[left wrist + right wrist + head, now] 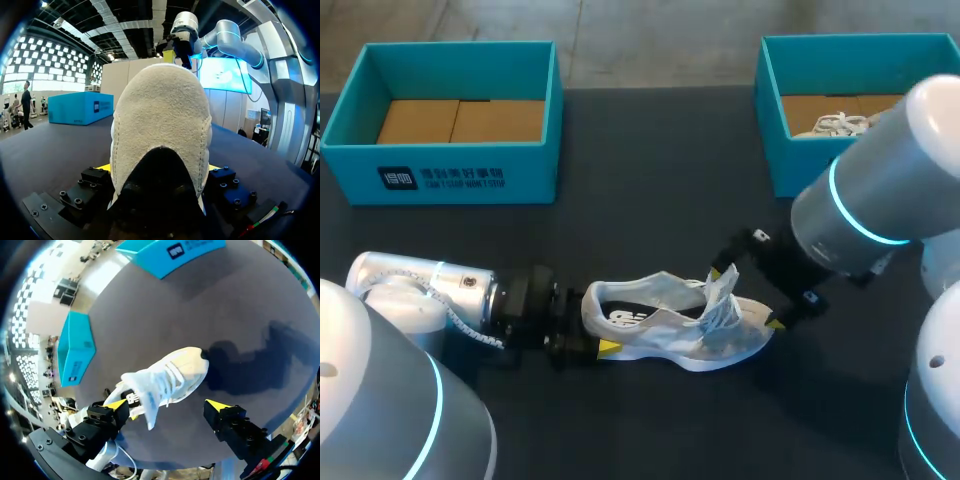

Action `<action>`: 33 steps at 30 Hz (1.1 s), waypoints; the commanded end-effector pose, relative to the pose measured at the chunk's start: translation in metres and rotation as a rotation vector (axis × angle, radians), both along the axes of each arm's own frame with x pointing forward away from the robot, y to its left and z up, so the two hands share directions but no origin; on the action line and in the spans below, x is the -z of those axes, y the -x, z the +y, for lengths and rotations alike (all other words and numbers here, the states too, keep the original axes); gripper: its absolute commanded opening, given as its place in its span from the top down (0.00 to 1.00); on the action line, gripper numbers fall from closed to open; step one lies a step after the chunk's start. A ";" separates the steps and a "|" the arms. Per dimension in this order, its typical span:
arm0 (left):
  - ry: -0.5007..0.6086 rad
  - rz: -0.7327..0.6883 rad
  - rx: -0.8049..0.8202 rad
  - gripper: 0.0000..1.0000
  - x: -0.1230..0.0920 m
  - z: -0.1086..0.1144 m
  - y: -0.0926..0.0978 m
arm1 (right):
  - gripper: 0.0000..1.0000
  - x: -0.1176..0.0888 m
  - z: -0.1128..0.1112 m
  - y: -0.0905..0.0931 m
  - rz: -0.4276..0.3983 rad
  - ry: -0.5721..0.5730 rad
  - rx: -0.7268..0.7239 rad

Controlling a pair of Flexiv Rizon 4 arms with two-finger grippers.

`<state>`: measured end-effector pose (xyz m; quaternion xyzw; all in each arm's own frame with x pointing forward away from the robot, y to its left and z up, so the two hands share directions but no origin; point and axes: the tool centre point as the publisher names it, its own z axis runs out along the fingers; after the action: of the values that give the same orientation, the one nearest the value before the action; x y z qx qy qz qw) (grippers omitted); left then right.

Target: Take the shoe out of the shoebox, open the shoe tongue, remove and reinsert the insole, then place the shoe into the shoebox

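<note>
Left gripper (598,335) is clamped on the heel of the white sneaker (670,325), which sits on its sole on the dark table (650,200), outside both boxes. Right gripper (167,407) has its fingers apart at the forefoot, with the raised tongue (720,290) beside one tip. Farther back: left shoebox (450,170), then right shoebox (770,130) with white laces (835,123) inside.

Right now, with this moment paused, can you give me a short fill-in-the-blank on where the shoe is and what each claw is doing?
1. The white shoe rests on the ____, outside the left box and the right box.
2. The left claw is shut on the shoe's ____ end.
3. The right claw, at the shoe's front, is ____, gripping nothing.
Missing words: table; heel; open.
</note>
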<state>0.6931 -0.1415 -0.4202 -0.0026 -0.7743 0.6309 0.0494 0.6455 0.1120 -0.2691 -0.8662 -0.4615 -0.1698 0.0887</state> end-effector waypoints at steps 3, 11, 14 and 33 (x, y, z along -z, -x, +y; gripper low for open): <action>0.000 -0.001 -0.001 1.00 0.003 0.000 -0.002 | 0.00 -0.026 0.033 -0.003 -0.015 0.299 -0.057; 0.000 -0.001 -0.001 1.00 0.003 0.000 -0.002 | 0.00 -0.041 0.048 -0.005 0.015 0.393 -0.235; 0.000 -0.001 -0.001 1.00 0.003 0.000 -0.002 | 0.00 -0.045 0.052 -0.006 0.039 0.424 -0.309; 0.000 -0.001 -0.001 1.00 0.003 0.000 -0.002 | 0.00 -0.049 0.090 -0.015 0.065 0.486 -1.107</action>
<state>0.6931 -0.1416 -0.4201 -0.0026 -0.7742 0.6310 0.0495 0.6570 0.1907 -0.2167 -0.5933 -0.8047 -0.0213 -0.0079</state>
